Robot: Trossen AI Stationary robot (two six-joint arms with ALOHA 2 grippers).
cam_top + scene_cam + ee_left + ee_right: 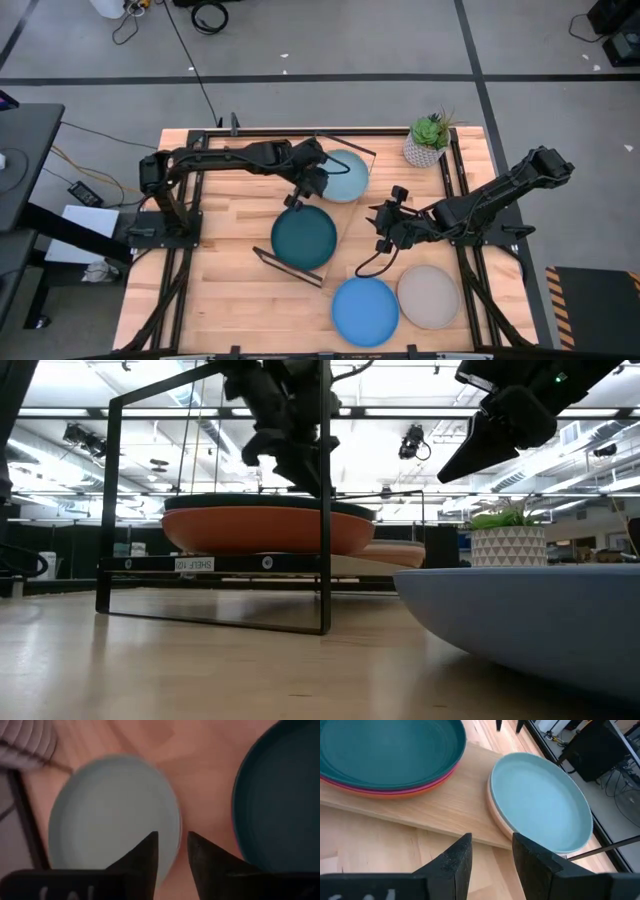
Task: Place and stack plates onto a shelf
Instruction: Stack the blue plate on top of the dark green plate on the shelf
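The left end effector (303, 192), jaws slightly apart and empty, hovers over the shelf (345, 215) between the dark teal plate (304, 239) and pale blue plate (344, 175). The right end effector (381, 226), open and empty, sits beside the shelf. The bright blue plate (365, 311) and grey plate (428, 296) lie on the counter (230, 290).

This is a robotics lab or test hall. The slatted wooden bench (240, 300) stands in a black metal frame on a grey floor (330, 40) marked with dark tape lines, loose cables (205, 15) trail nearby, and rows of ceiling strip lights (150, 410) run overhead.
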